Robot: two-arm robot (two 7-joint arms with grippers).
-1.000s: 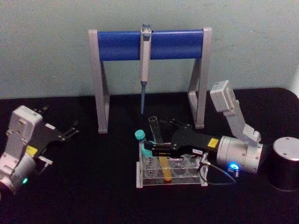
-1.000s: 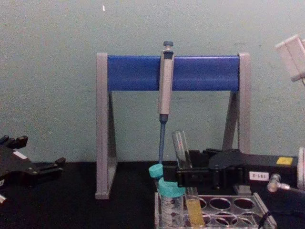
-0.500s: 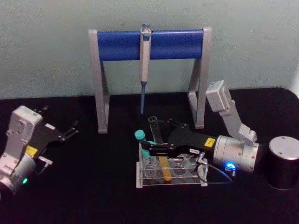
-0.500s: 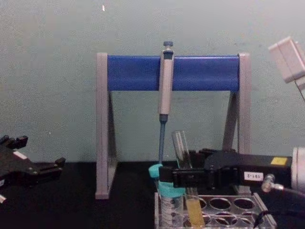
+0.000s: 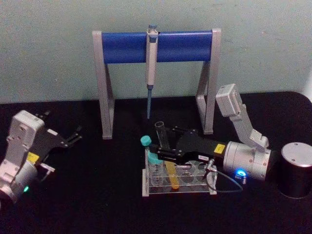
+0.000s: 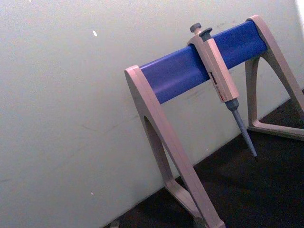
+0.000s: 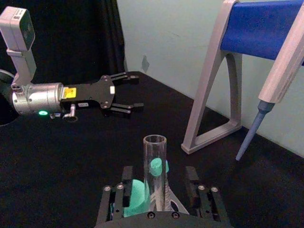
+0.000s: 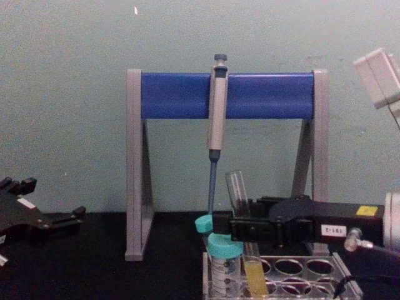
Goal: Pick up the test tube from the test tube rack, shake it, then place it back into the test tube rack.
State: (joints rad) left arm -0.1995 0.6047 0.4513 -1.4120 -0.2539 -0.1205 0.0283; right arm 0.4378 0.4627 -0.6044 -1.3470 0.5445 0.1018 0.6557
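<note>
Glass test tube (image 5: 160, 132) leans in the rack (image 5: 178, 190); the right gripper (image 5: 158, 153) straddles it, fingers spread. Well apart sits the left gripper (image 5: 74, 136), fingers also parted.

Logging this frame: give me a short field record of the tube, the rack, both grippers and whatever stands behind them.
test tube: standing in the rack, leaning slightly, yellow liquid at its bottom
rack: also holds two teal-capped tubes at its left end
right gripper: open, one finger on each side of the test tube, gaps visible in the right wrist view
left gripper: open, parked far to the left
pipette: hanging on the stand behind the rack
</note>
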